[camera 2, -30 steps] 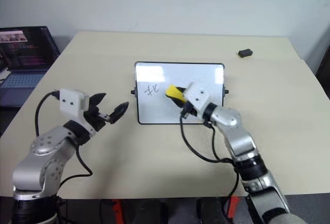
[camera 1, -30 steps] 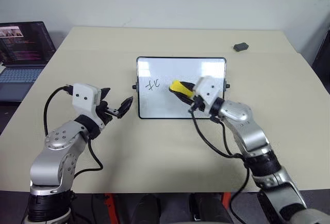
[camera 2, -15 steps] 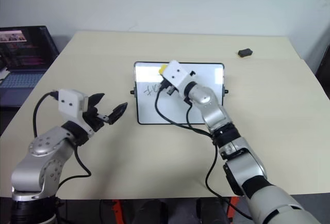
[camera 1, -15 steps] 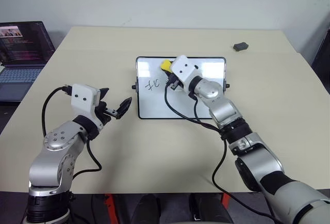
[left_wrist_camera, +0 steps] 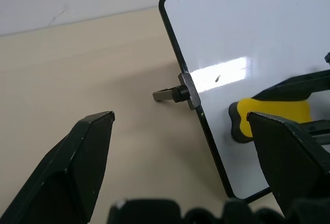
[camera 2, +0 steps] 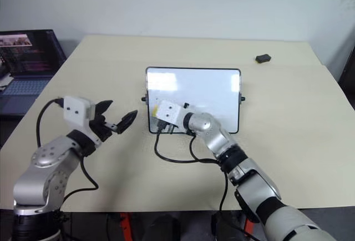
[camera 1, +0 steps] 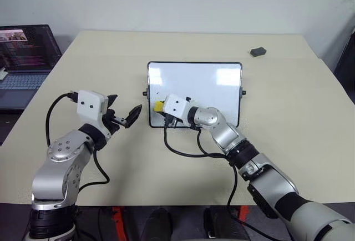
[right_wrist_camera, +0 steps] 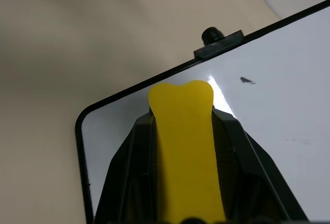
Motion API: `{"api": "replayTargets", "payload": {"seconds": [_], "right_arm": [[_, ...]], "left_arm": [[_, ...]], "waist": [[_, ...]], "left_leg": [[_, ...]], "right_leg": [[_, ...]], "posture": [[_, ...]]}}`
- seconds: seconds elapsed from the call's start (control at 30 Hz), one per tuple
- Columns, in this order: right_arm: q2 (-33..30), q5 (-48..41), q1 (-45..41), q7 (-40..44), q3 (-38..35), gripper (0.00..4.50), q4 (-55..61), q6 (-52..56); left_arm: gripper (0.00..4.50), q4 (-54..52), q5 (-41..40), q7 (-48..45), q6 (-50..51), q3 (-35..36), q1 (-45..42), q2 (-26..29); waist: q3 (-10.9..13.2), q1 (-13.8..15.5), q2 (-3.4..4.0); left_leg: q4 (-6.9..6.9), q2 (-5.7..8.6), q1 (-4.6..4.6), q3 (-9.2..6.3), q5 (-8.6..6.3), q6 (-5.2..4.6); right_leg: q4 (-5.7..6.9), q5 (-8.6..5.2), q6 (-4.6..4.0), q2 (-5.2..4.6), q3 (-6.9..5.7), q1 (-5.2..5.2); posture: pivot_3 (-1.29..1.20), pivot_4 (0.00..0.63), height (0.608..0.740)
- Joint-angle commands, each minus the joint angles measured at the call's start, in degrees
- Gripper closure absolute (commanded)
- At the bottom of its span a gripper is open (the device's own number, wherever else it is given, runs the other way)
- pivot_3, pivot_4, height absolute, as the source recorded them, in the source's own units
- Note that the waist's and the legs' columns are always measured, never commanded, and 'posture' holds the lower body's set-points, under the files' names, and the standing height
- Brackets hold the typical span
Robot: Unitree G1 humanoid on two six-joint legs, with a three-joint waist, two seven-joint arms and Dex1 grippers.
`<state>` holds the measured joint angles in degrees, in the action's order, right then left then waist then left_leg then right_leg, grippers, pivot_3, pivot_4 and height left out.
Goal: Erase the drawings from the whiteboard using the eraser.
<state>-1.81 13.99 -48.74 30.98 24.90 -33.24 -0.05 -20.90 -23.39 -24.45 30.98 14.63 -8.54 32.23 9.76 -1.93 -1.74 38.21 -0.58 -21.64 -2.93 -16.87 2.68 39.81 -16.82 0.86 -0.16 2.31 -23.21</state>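
The whiteboard (camera 1: pixel 211 85) stands upright in the middle of the table, its black knobs at the sides. My right gripper (camera 1: pixel 161 108) is shut on the yellow eraser (right_wrist_camera: pixel 181 131) and presses it on the board's lower left corner. The drawings are out of view: the surface reads white, apart from a tiny dark speck (right_wrist_camera: pixel 247 80) close to the left knob (left_wrist_camera: pixel 178 94). My left gripper (camera 1: pixel 125 110) hangs open and empty over the table, just left of the board, apart from it.
An open laptop (camera 1: pixel 25 52) stands at the far left beside the table. A small dark grey lump (camera 1: pixel 258 51) lies at the far right of the table. The right arm's black cable (camera 1: pixel 183 151) loops over the table near the board's bottom edge.
My right gripper swept the eraser from the board's middle up to its top left, then down to the lower left corner. The strokes at the left are gone. The left gripper stayed put.
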Motion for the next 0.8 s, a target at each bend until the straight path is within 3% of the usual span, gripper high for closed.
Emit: {"api": "replayTargets", "payload": {"seconds": [0.03,0.2,0.4,0.63,0.8], "right_arm": [[0.1,-1.7,-2.2,-2.9,-3.9,3.41,2.4,-4.2],[1.3,-2.1,-7.9,-9.4,-8.4,3.41,0.7,-6.1],[2.5,-0.8,-12.1,-14.1,-8.8,3.41,-6.7,-7.7],[6.6,-0.9,-12.9,-14.2,-8.1,3.41,-16.8,-7.1],[5.9,1.1,-9.9,-6.9,-4.2,3.41,-16.6,-3.8]], "left_arm": [[0.00,-0.6,0.4,-0.1,-1.2,0.6,-0.7,0.1],[0.00,-0.6,0.3,0.0,-1.3,0.3,-0.7,-0.1],[0.00,-1.1,0.2,0.2,-1.1,0.0,-0.9,-0.4],[0.00,-2.1,-0.4,0.0,-0.7,-0.5,-0.3,-1.2],[0.00,-2.1,-0.7,-0.2,-0.6,-0.5,-0.6,-1.1]], "waist": [[0.0,0.0,0.00],[0.0,-0.1,0.01],[0.0,-0.2,0.00],[0.0,-0.3,0.00],[0.0,-0.5,-0.02]], "left_leg": [[0.02,0.00,0.00,-0.02,0.02,0.03],[0.03,0.00,-0.04,-0.02,0.05,0.08],[-0.09,-0.02,-0.08,0.01,0.05,0.09],[-0.10,-0.03,-0.15,0.03,0.05,0.08],[-0.08,-0.02,-0.11,0.02,0.05,0.09]], "right_leg": [[0.06,0.00,0.00,0.00,-0.02,-0.01],[0.09,0.00,0.00,0.01,-0.01,-0.08],[-0.04,-0.01,-0.01,0.01,-0.01,-0.12],[-0.13,-0.01,-0.01,0.01,0.00,-0.15],[-0.04,-0.01,-0.01,0.01,0.01,-0.15]], "posture": [[0.00,0.150,0.740],[0.00,0.150,0.740],[0.00,0.150,0.740],[0.00,0.150,0.740],[0.00,0.150,0.740]]}}
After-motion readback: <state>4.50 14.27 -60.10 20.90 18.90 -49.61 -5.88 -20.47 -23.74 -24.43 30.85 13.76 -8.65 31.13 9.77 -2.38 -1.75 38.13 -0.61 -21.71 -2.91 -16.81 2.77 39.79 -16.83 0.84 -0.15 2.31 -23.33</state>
